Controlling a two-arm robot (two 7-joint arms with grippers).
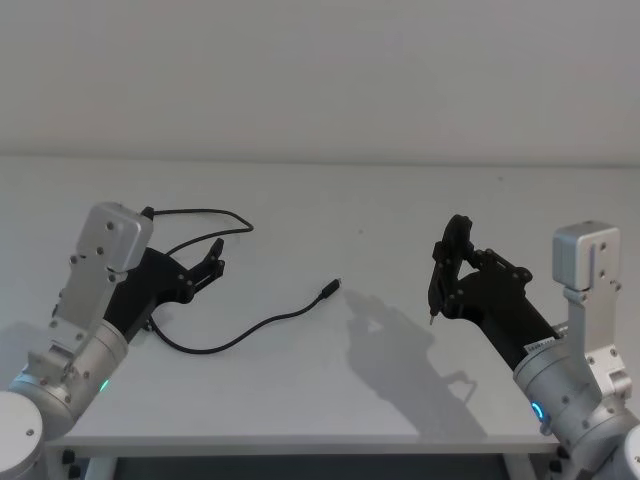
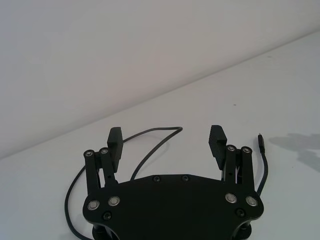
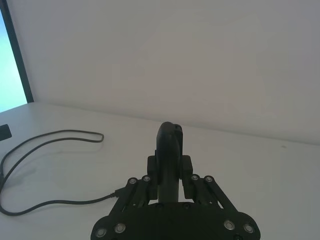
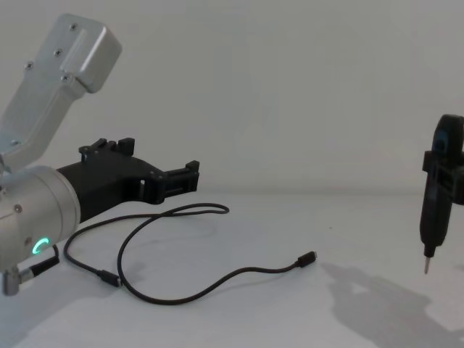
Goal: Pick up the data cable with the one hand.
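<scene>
One end effector [image 1: 214,256] over data cable [image 1: 265,325]

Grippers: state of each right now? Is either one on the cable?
Left gripper: open, empty, raised over the loops of the data cable.
Right gripper: shut, well clear of the cable, not touching it.

A plain white bench [image 1: 400,200] has a matt, evenly lit top. Directly behind the bench rises a bare off-white wall [image 1: 320,70], meeting it in a straight seam. Soft grey shadows [image 1: 400,370] lie toward the bench's front edge, and a tiny dark speck [image 1: 362,232] sits nearer the wall. Under that front edge runs a dark rail [image 1: 300,462]. Past one end of the bench stands a bright pale-blue panel [image 3: 9,75] with a dark frame [image 3: 16,55]; whether it is a window or a screen is unclear.
</scene>
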